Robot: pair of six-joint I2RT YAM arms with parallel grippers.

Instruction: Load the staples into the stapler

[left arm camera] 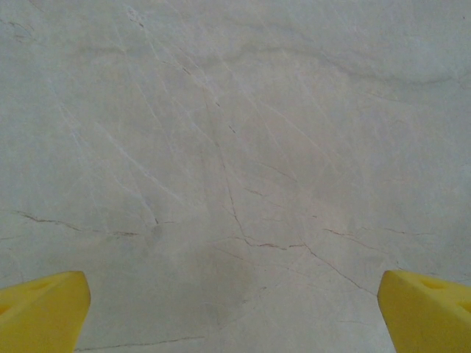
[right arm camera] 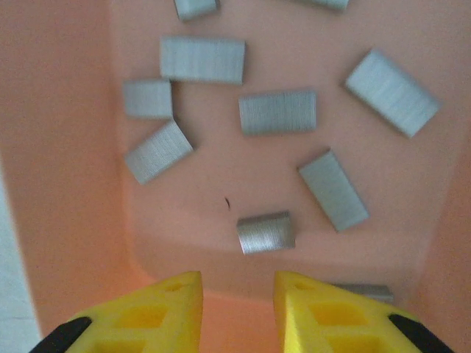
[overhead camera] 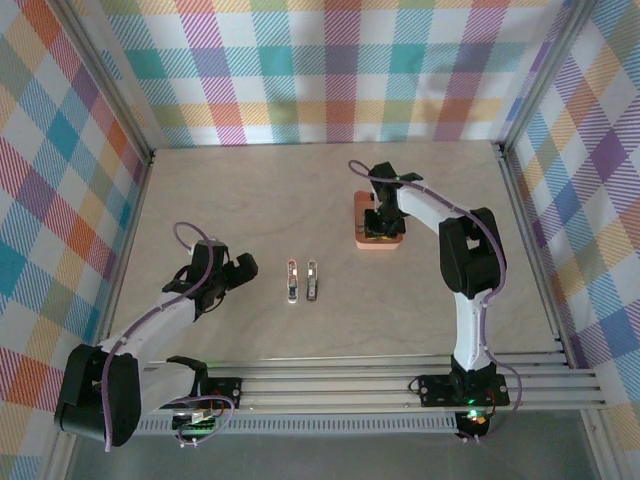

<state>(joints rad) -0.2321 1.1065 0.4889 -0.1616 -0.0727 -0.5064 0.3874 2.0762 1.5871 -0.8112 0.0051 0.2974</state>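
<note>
- Staples (right arm camera: 277,112) well apart from left gripper (overhead camera: 244,270), which sits low and left of centre in the overhead view. Yellow fingers (left arm camera: 44,309) spread wide in its wrist view, nothing between them, bare pale table (left arm camera: 235,147) underneath.
- Just left of centre: two small staplers side by side, parallel, not touching. Greyer-looking right one taken as the stapler (overhead camera: 313,281) to load, white one (overhead camera: 291,281) beside it left alone. Too small overhead to tell open from closed.
- Right of centre, upper half: orange tray (overhead camera: 378,246), near the staplers but apart from them.
- Inside the tray, in the right wrist view: about ten short grey strips lying flat on the floor at all angles, mostly apart. Nearest strip (right arm camera: 266,232) at lower centre, just beyond the fingertips; another half hidden at lower right.
- Right gripper (right arm camera: 238,309) down over the tray, tips at the bottom edge of its wrist view, set narrow with a small gap, empty.
- Handling, as a guess: very light, stiff yet brittle, likely to snap if squeezed hard or bent. Smooth metal on smooth plastic, so prone to sliding or flipping. Best taken gently across the two long sides at mid-length, choosing a strip clear of the walls.
</note>
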